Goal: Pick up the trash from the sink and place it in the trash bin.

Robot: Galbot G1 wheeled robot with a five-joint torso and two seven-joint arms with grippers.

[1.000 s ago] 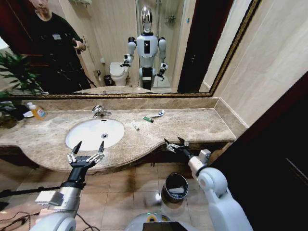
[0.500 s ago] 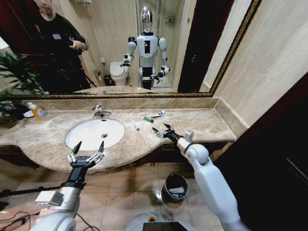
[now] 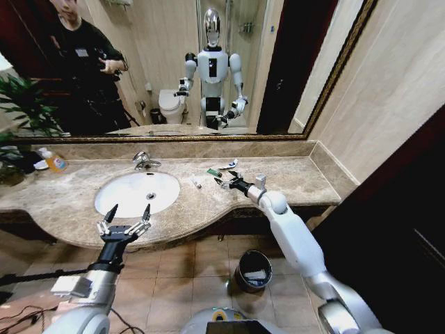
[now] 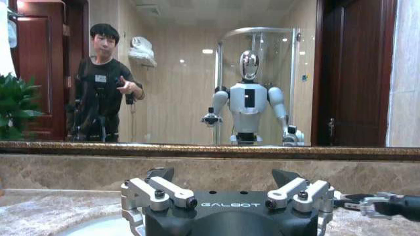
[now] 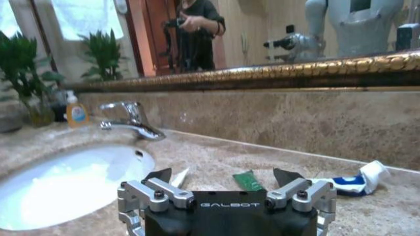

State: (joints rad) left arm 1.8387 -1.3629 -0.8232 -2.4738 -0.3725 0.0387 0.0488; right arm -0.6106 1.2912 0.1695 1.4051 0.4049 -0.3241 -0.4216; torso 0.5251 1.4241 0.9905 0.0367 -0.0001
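Observation:
Three bits of trash lie on the marble counter right of the sink (image 3: pixel 135 193): a green-ended tube (image 3: pixel 214 172), a white and blue tube (image 3: pixel 229 164) and a small white sachet (image 3: pixel 196 183). My right gripper (image 3: pixel 224 182) hovers open just in front of them, nothing between its fingers. From the right wrist, the green end (image 5: pixel 248 180) sits between the open fingers and beyond them, the white sachet (image 5: pixel 178 176) and the blue tube (image 5: pixel 357 179) to either side. My left gripper (image 3: pixel 125 226) stays open at the counter's front edge below the basin. The trash bin (image 3: pixel 254 270) stands on the floor under the counter.
A chrome faucet (image 3: pixel 144 161) rises behind the basin. A bottle of orange soap (image 3: pixel 54 161) and a plant (image 3: pixel 17 104) occupy the far left of the counter. A mirror backs the counter and a wall closes its right end.
My right arm has swung in from beside the counter's front edge and reached left over the counter to the tubes. The left arm has not moved.

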